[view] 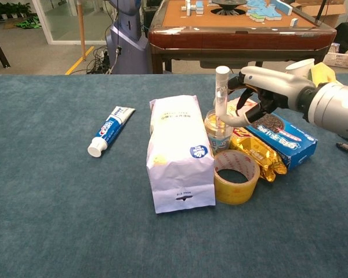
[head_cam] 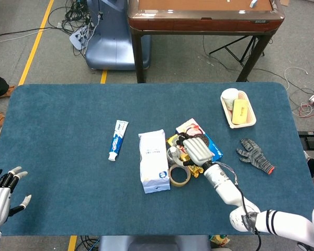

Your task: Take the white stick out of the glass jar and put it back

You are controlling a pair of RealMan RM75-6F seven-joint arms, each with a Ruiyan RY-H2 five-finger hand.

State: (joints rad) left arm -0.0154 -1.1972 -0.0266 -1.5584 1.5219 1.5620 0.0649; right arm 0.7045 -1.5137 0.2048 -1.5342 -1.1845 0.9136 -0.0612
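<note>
Two hands show: the left hand (head_cam: pixel 1 196) rests idle at the worktop's (head_cam: pixel 57 130) eight o'clock corner, fingers spread on nothing. Right of the white paper bag (view: pixel 180 152), the small glass jar (view: pixel 218 132) stands with the white cylindrical stick (view: pixel 221 95) upright in it. The right hand (view: pixel 256 95) pinches the stick from three o'clock. A straight lift toward twelve o'clock seems best, slowly, so the jar does not tip against the yellow tape roll (view: pixel 236 176).

White-shelled arms; grey right hand (head_cam: pixel 198 150), black-fingered, white-tipped left hand (head_cam: pixel 1 193).
</note>
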